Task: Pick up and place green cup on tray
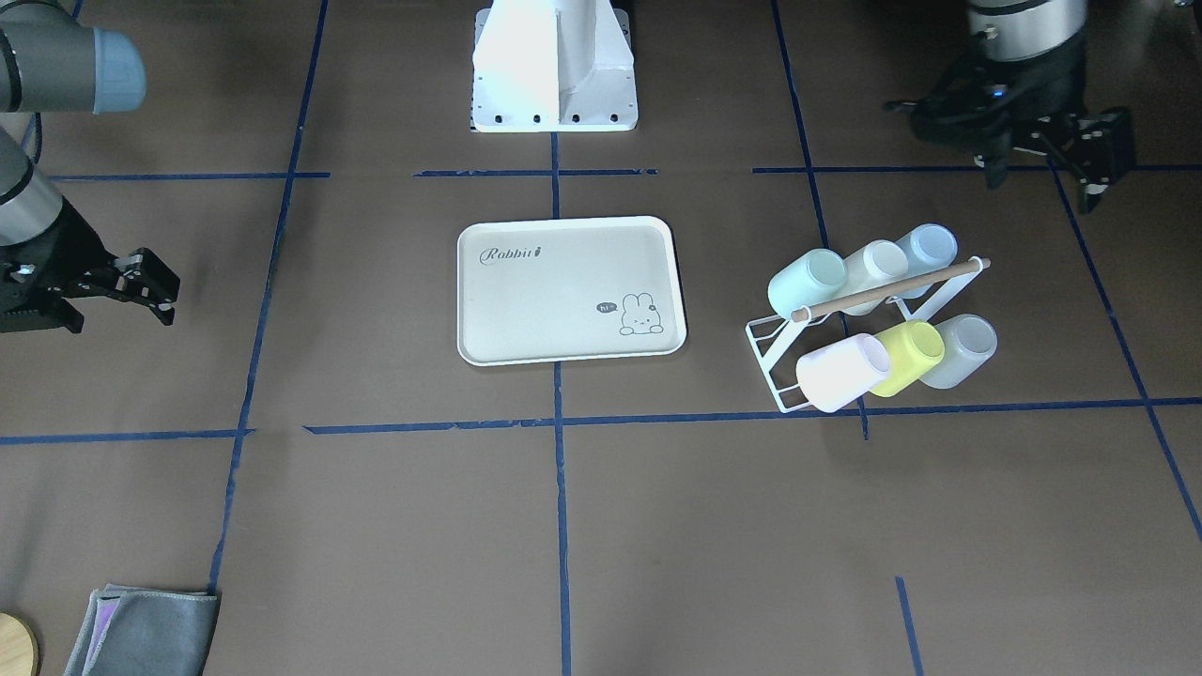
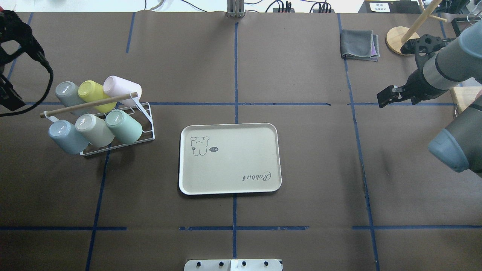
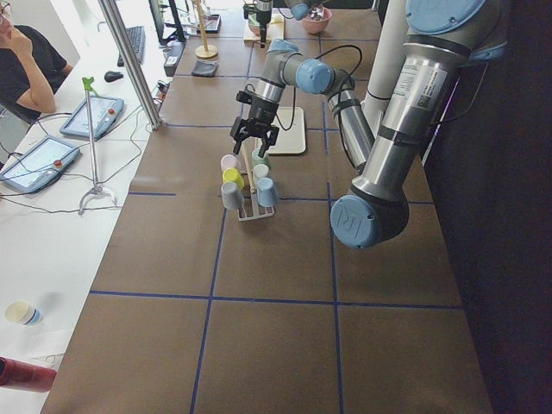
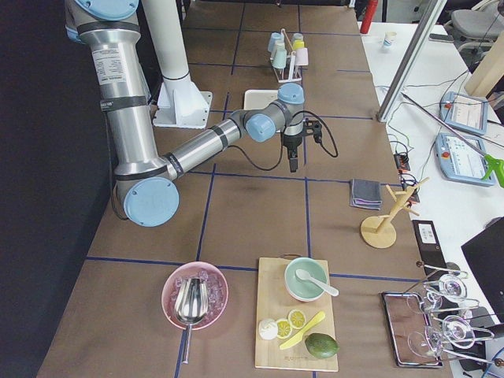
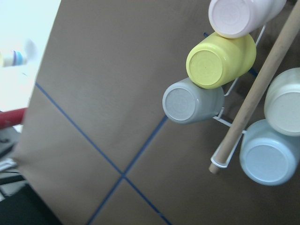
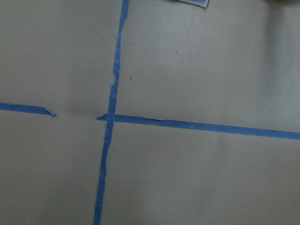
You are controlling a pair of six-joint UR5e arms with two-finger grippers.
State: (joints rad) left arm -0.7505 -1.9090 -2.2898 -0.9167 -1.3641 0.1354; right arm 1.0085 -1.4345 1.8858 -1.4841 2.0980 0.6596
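Note:
The pale mint green cup (image 1: pixel 806 280) lies on its side on a white wire rack (image 1: pixel 772 374), at the end of the back row nearest the tray; it also shows in the overhead view (image 2: pixel 125 127). The cream "Rabbit" tray (image 1: pixel 554 310) lies flat at the table's middle with nothing on it (image 2: pixel 233 165). My left gripper (image 1: pixel 1044 169) is open and empty, hovering beside the rack on the side away from the tray (image 3: pixel 254 142). My right gripper (image 1: pixel 117 314) is open and empty, far from the tray on the other side (image 2: pixel 388 98). The left wrist view shows other cups only.
The rack also holds a pink cup (image 1: pixel 840 371), a yellow-green cup (image 1: pixel 909 355), a grey cup (image 1: pixel 963 349), a cream cup (image 1: pixel 873 268) and a pale blue cup (image 1: pixel 928 249) under a wooden rod (image 1: pixel 887 289). A folded grey cloth (image 2: pixel 359 44) and a wooden stand (image 2: pixel 401 37) sit far right.

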